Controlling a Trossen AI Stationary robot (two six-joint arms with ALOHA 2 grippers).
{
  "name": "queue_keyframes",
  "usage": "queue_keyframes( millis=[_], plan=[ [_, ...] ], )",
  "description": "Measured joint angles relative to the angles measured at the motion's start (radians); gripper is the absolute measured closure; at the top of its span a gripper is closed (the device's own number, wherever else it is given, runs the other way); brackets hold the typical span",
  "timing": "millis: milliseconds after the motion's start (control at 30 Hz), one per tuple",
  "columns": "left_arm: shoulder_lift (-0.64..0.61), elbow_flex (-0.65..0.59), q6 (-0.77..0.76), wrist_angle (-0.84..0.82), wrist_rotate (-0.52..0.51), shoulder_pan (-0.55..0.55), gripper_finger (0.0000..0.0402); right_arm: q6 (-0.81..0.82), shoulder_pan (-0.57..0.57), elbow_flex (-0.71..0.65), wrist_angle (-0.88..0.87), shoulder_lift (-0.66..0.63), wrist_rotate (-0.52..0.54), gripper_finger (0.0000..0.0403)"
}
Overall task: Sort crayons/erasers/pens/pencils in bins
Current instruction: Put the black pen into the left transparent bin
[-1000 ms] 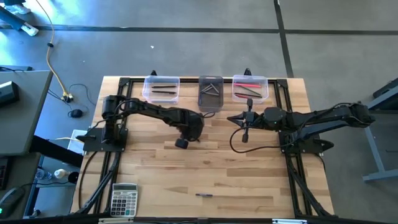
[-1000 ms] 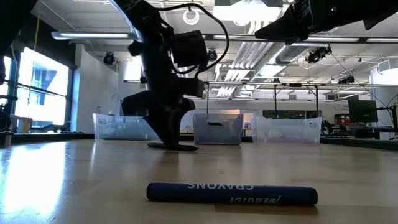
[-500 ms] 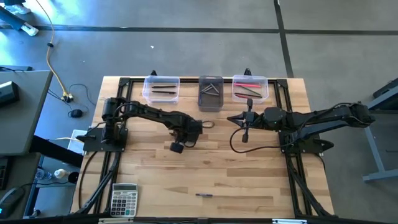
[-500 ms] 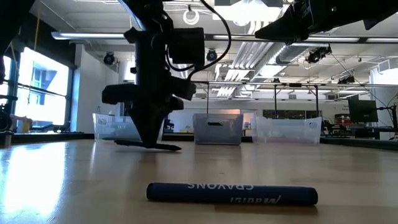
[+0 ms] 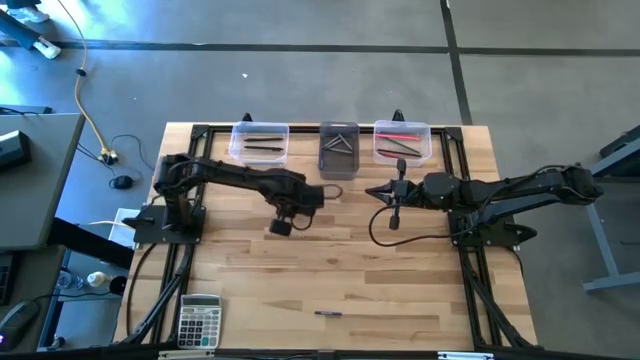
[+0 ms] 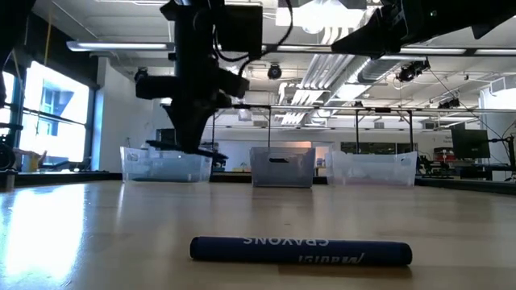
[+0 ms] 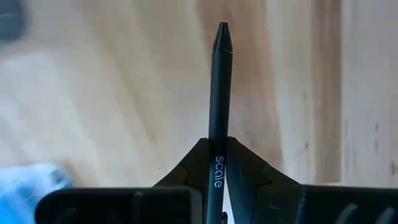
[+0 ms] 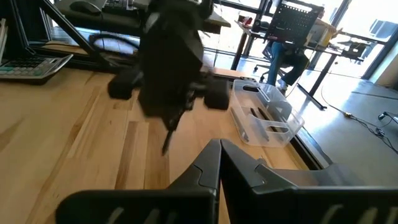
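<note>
The left gripper (image 7: 217,163) clenches a black pen (image 7: 219,106) above the desk (image 5: 400,270), its long axis roughly level, crosswise to the fingers. Beyond it stand three bins (image 5: 339,148) (a crayon (image 6: 300,250) lies well in front). The right gripper (image 8: 220,163) hovers closed nearby.

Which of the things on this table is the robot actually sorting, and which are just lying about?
Part of the job: black pen in the left gripper; crayon lying loose; three bins.

Just lying about: calculator; right gripper, waiting mid-table.
</note>
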Motion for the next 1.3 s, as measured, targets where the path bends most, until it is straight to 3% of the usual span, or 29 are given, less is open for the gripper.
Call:
queue_keyframes(
  millis=[300,533,700,867,1067,1300],
  plan=[
    [-0.195,0.001,-0.053,0.0,-0.073,0.124,0.038,0.0,0.0,0.0,-0.007,0.0,0.0,0.0403],
    [-0.328,-0.015,-0.089,0.053,-0.095,0.292,0.038,0.008,0.0,0.0,-0.006,0.0,-0.001,0.0403],
    [-0.388,-0.13,-0.085,0.163,-0.093,0.422,0.038,0.008,0.0,0.0,-0.013,0.0,-0.004,0.0403],
    [-0.401,-0.292,-0.012,0.386,-0.08,0.554,0.038,0.007,0.0,0.0,-0.013,0.0,-0.004,0.0403],
    [-0.401,-0.431,0.063,0.696,0.041,0.7,0.038,0.003,0.0,0.0,-0.013,0.0,-0.005,0.0403],
    [-0.398,-0.48,0.128,0.732,0.07,0.793,0.038,-0.01,0.0,0.0,-0.011,0.0,-0.005,0.0403]
  ],
)
